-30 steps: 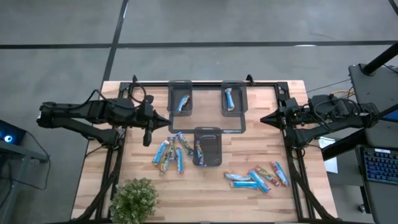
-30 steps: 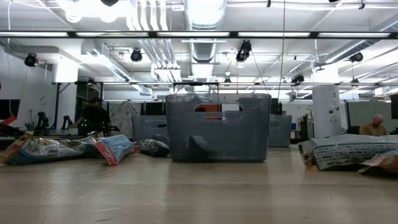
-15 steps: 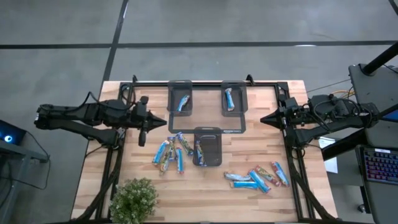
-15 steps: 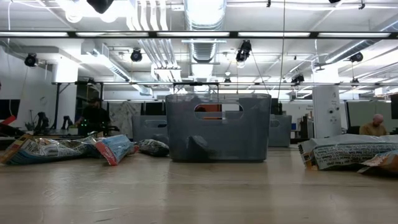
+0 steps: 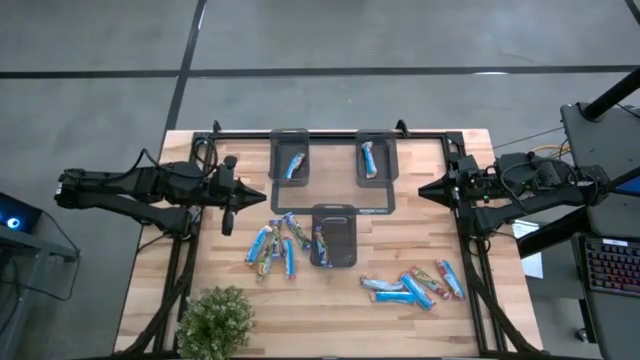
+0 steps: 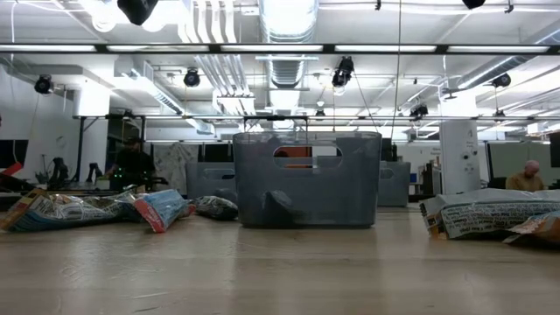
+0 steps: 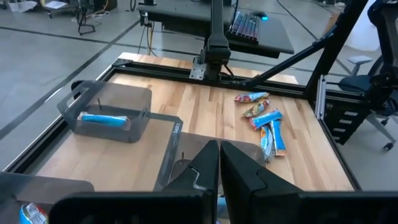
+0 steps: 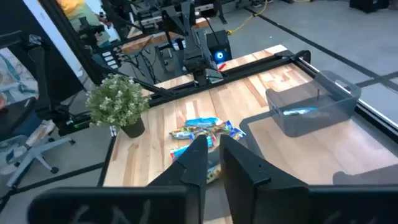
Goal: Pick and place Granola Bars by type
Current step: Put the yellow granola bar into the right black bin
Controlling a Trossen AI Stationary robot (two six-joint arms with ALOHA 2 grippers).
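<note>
Two loose heaps of Granola Bars lay on the wooden table point(image 5: 420, 230): one cluster point(image 5: 275, 245) just left of the nearest tray, another cluster point(image 5: 415, 285) toward the table's right front. One blue-wrapped bar point(image 5: 294, 165) rested inside the far left tray point(image 5: 290, 160), another bar point(image 5: 369, 157) inside the far right tray point(image 5: 375, 158), and a third bar point(image 5: 320, 240) lay in the near middle tray point(image 5: 334, 236), whose left wall stood just beside the left heap.

A potted plant point(image 5: 215, 320) sat at the table's front left corner, well apart from both heaps. A black frame rail point(image 5: 330, 135) ran along the far edge behind the trays. Bare wood lay open between the two heaps and along the front edge.

The left gripper point(image 5: 229, 208) hovered over the table's left side, near the left heap, its fingers pressed together and holding nothing. The right gripper point(image 5: 425, 190) hung at the right edge, level with the far trays, jaws parted only by a narrow slit with nothing between them.
</note>
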